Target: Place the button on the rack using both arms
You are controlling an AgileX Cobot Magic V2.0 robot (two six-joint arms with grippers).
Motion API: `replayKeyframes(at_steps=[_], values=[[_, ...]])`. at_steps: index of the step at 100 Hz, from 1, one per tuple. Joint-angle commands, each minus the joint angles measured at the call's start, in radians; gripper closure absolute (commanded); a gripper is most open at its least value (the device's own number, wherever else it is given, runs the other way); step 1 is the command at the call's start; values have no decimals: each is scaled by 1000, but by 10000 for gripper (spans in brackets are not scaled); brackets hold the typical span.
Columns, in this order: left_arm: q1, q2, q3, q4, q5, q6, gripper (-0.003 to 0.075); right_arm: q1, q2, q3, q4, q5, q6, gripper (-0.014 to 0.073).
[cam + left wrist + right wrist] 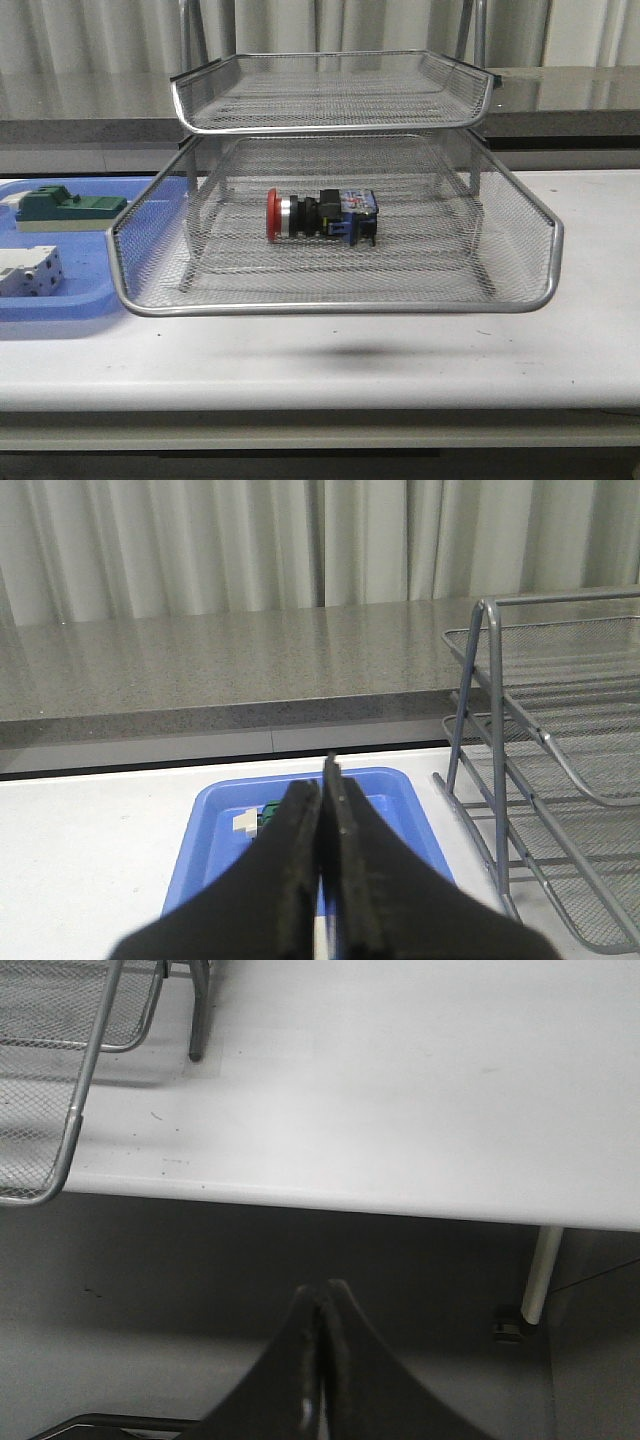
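The button (320, 215), red head pointing left with a black-and-silver body and blue rear block, lies on its side in the pulled-out lower tier of the silver wire-mesh rack (340, 305). Neither arm appears in the front view. In the left wrist view my left gripper (325, 780) is shut with nothing in it, hanging above the blue tray (215, 830), with the rack (495, 740) off to one side. My right gripper (325, 1295) is shut and empty, held off the table's front edge and above it, with a corner of the rack (70, 1140) in view.
A flat blue tray (40, 305) at the table's left holds a green block (70, 207) and a white terminal block (28, 270). The rack's upper tier (330, 125) overhangs the button. A grey counter runs behind the white table (400, 360). A table leg (540, 1275) stands near my right gripper.
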Motion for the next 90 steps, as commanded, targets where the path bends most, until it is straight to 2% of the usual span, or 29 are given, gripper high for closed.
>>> replayKeyframes(at_steps=[1, 28, 54, 69, 76, 90], values=[[2, 3, -25, -13, -76, -11, 740, -3, 3, -34, -14, -53, -5, 664], [2, 3, -25, -13, -76, -11, 740, -3, 3, -34, -14, -72, -5, 664], [2, 3, -25, -13, -76, -11, 740, -3, 34, -33, 66, -240, -5, 664], [2, 3, -25, -13, -76, -11, 740, -3, 143, -33, 121, -274, -19, 664], [2, 3, -25, -13, -76, -11, 740, 0, 209, -33, 170, -274, -72, 664], [2, 3, -25, -13, -76, -11, 740, 42, 343, -33, 294, -294, -279, 664]])
